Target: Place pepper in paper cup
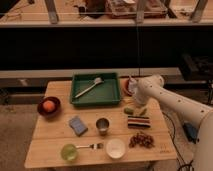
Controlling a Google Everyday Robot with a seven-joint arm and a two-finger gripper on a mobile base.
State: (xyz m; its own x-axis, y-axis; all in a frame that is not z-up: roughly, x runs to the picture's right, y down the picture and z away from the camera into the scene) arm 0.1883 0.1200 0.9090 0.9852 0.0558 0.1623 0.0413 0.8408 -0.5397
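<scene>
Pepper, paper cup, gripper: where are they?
pepper [143, 111]: camera view, middle of its skin.
paper cup [115, 148]: camera view, its pale inside.
gripper [131, 93]: camera view, arm's tip beside the green tray [95, 104].
</scene>
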